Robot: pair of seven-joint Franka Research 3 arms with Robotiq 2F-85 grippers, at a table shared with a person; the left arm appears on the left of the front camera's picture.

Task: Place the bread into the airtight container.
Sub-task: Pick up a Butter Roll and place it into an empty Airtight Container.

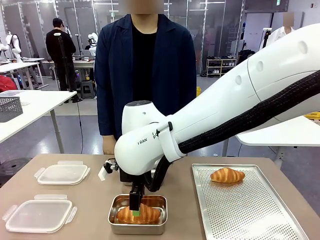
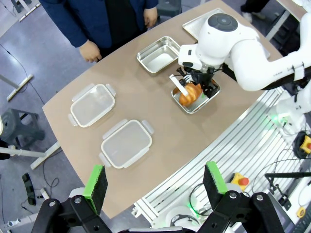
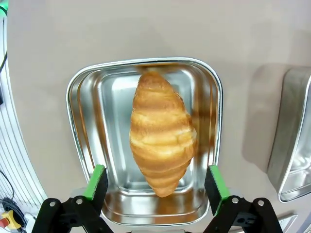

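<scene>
Directly beneath the right claw (image 3: 155, 184), whose green pads (image 3: 97, 180) stand wide apart to either side of it, the croissant (image 3: 160, 131) lies in the steel container (image 3: 80, 111); you would best lift straight up, keeping both pads clear of croissant and rim.

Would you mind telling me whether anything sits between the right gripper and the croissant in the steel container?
Nothing visible does: the open fingers of the right gripper flank the croissant, which lies uncovered in the steel container.

golden croissant (image 3: 162, 145) lying in lidless steel container (image 3: 87, 136)
</scene>
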